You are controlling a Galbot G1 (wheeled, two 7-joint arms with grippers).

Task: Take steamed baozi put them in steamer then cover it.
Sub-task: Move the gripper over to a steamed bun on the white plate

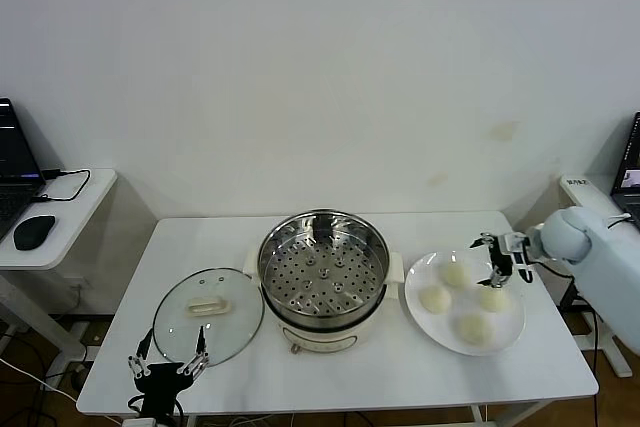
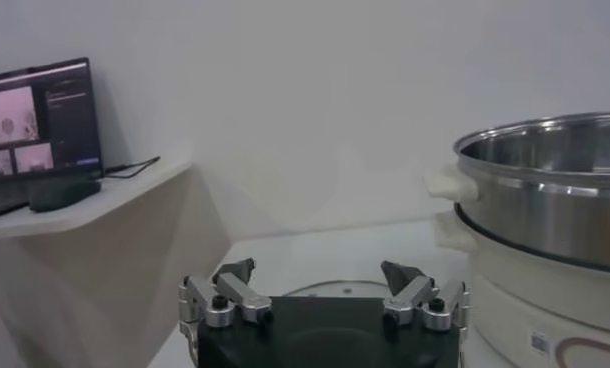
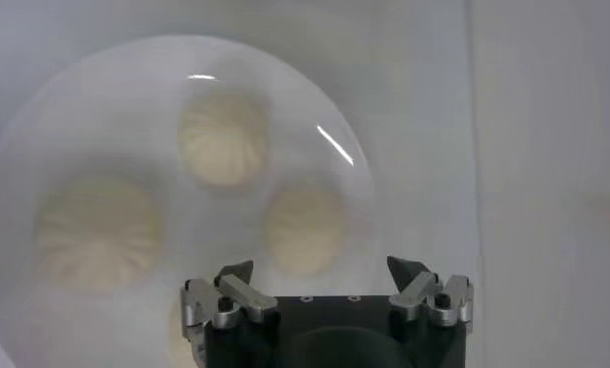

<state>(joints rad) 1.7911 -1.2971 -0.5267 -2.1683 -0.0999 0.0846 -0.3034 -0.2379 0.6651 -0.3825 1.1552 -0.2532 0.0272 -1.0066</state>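
Baozi sit on a round white plate at the right of a white table, which stands against a plain pale wall that fills the whole back of the room. To the left, apart from the table, a smaller white side desk carries an open laptop and a dark mouse, with a cable trailing across it; another screen edge shows at the far right.

At the middle of the table stands the steamer, a shiny steel pot on a cream base, its perforated tray bare. Just left of it, touching or nearly touching the base, the cover lies flat on the table, glass with a cream handle facing up.

The four steamed baozi are spread over the plate, apart from one another.

The right claw hangs over the far part of the plate, above the buns, its fingers spread wide and holding nothing. The left claw is held well above the near table edge, just in front of the cover, also wide apart and empty.
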